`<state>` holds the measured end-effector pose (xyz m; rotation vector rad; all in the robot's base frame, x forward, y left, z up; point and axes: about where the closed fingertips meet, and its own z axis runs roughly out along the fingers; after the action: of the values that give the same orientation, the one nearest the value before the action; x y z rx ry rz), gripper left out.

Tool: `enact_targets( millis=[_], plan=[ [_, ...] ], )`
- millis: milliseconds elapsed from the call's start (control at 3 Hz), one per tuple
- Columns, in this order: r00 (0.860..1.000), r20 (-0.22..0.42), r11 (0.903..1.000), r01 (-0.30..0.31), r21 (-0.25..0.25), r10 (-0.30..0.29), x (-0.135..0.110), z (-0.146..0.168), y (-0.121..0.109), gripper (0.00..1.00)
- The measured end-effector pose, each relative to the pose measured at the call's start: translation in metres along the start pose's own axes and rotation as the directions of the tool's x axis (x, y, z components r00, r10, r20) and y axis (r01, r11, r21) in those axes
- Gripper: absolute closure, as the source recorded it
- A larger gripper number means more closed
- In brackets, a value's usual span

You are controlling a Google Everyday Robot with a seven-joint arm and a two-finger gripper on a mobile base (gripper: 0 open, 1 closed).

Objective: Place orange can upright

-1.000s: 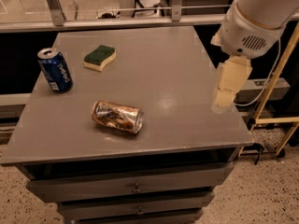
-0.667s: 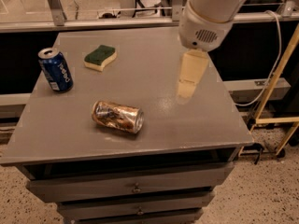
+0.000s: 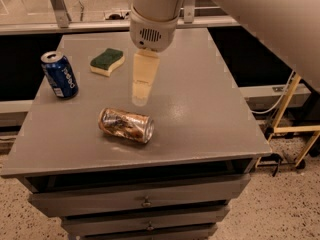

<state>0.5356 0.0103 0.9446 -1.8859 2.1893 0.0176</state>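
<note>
The orange can (image 3: 126, 125), with an orange-brown mottled label and silver ends, lies on its side near the front of the grey table top (image 3: 200, 109). My gripper (image 3: 141, 96) hangs from the white arm above the table, just behind and slightly right of the can, apart from it. Its pale fingers point down toward the table. It holds nothing that I can see.
A blue Pepsi can (image 3: 59, 74) stands upright at the table's left edge. A green and yellow sponge (image 3: 107, 61) lies behind the gripper at the left rear. Drawers are below the table's front edge. A yellow frame (image 3: 290, 119) stands on the floor to the right.
My arm and gripper have swung from the table's right edge leftward to just behind the orange can. The cans and the sponge have not moved.
</note>
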Motion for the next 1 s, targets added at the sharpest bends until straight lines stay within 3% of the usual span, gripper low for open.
enact_targets(
  millis=[333,667,1000],
  plan=[
    [0.997,-0.034,0.9970,-0.068,0.037,0.069,-0.031,0.018,0.003,0.00],
    [0.986,-0.058,0.9862,-0.153,0.064,0.156,-0.044,0.041,0.017,0.00],
    [0.977,-0.082,0.9793,-0.190,0.069,0.196,-0.053,0.058,0.035,0.00]
  ],
)
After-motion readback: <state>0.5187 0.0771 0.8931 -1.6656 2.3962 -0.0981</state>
